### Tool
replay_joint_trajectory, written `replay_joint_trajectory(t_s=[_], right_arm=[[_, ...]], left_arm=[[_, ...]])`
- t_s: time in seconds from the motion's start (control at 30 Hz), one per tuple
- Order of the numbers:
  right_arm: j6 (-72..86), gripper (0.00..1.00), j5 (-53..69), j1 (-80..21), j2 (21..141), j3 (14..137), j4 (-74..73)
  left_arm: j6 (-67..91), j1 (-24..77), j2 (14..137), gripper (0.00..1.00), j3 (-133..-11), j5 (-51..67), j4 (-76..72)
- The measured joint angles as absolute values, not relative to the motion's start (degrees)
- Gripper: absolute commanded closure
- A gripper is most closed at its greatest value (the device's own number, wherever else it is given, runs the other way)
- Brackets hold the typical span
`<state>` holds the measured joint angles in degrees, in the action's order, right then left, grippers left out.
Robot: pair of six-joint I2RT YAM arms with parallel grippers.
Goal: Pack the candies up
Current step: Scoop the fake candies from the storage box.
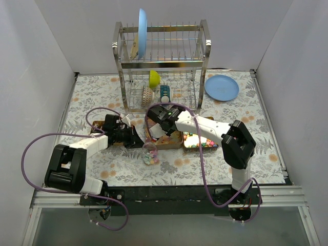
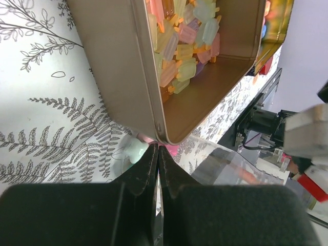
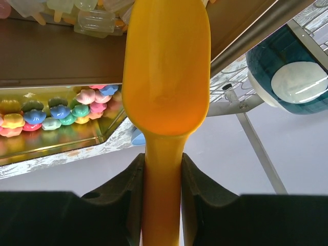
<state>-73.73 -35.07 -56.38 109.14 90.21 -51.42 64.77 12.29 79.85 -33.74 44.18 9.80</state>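
meeting white walls (image 1: 31, 61), floral cloth (image 1: 128, 171) (left hand (image 2: 157, 149) clenched, right hand (image 3: 163, 160) grasping scoop (image 3: 166, 66)).

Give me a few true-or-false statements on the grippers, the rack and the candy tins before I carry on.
1. The right gripper holds the yellow scoop by its handle. True.
2. The left gripper is wide open. False: its fingers are pressed together, just off the corner of a tin.
3. A blue plate stands on edge in the top of the dish rack. True.
4. Both tins are empty. False: the middle tin holds pale candies, and the right tin holds bright candies.
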Motion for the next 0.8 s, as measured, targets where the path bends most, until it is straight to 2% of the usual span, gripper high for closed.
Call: replay_joint_trajectory(t_s=[0.8], right_arm=[[-68.58,0.99,-27.40,-58.26,111.07,96.55,-59.61]], left_arm=[[64.42,14.06,88.68,1.00,-33.61,42.89,6.02]])
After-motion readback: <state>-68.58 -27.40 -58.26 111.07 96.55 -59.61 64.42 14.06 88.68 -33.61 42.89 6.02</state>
